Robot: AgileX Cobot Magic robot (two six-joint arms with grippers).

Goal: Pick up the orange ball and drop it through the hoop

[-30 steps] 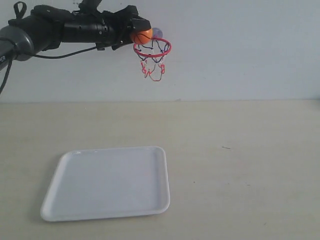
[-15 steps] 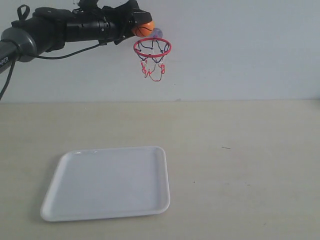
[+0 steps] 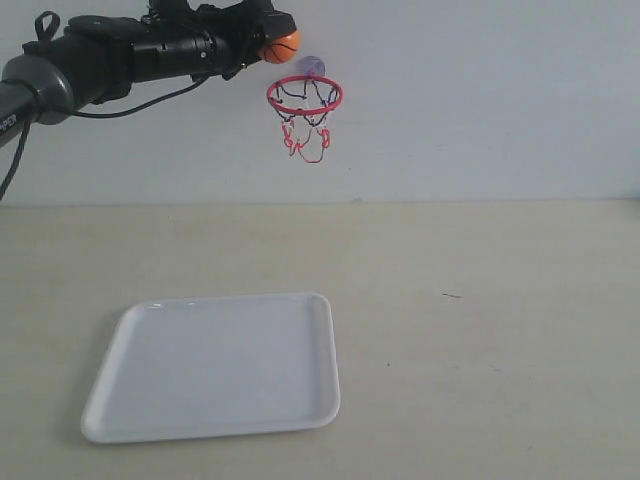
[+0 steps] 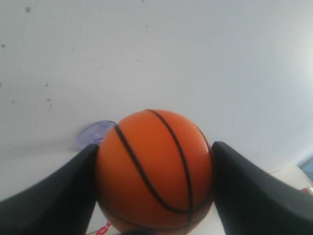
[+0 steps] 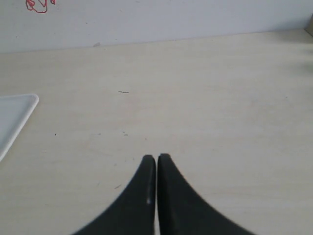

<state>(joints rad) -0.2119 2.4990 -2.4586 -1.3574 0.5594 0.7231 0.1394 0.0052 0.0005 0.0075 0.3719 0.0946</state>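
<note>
The orange ball (image 3: 281,46) is up high near the wall (image 3: 480,100), pinched in the left gripper (image 3: 275,44). In the exterior view it sits a bit above the hoop (image 3: 305,110), over the left part of the red ring rather than dead centre, with a clear gap between ball and ring. The bluish suction cup (image 3: 312,66) is just to its right on the wall.

The left wrist view is basically all ball: black seam lines curve across it, and the two dark fingers (image 4: 54,193) press against it on either side, so the jaws are closed on the ball and only as wide as it is. The suction cup peeks out behind it there too.

The hoop's net (image 3: 305,135) hangs straight down below the ring, a mix of black, white and red string. The left arm (image 3: 120,55) reaches in roughly level from the left edge, cable trailing off it.

Down on the pale table (image 3: 480,300) lies a white tray (image 3: 215,365), left of centre and well below the hoop.

The right gripper (image 5: 156,159) only shows in its own wrist view: jaws pressed together, gripping nothing, above bare table with a corner of the tray off to one side.
</note>
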